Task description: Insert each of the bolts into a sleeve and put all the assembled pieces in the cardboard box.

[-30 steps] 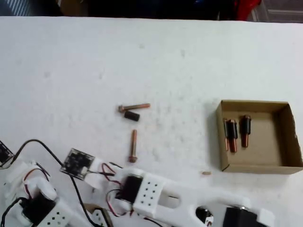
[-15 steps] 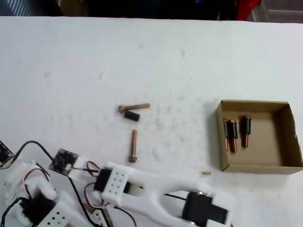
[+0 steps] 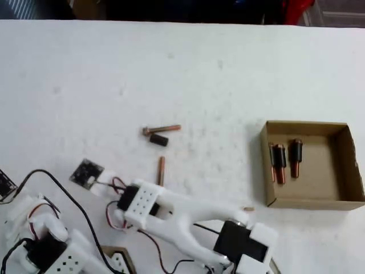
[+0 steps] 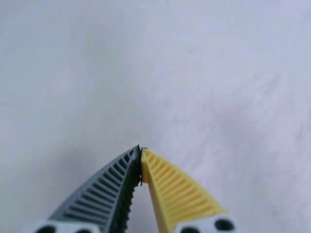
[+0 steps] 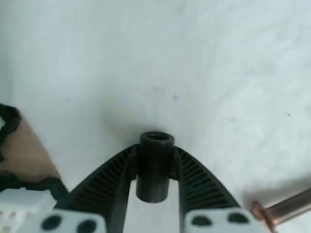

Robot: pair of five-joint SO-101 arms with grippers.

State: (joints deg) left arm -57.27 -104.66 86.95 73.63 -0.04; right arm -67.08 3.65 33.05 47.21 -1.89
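Right tool (image 5: 155,151) is pinching a sleeve (image 5: 155,170), left tool (image 4: 141,151) is pressed together (empty). Next, I reckon: line it up with the bolt (image 5: 284,209) lying toward the near edge of the counter (image 3: 228,74).

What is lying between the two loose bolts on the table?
In the high view, a black sleeve lies between the farther bolt and the nearer bolt.

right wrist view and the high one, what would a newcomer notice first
A black sleeve sits clamped in the right end effector, with a copper bolt close by. At the right of the high view, the cardboard box holds three assembled pieces; loose bolts lie mid-table.
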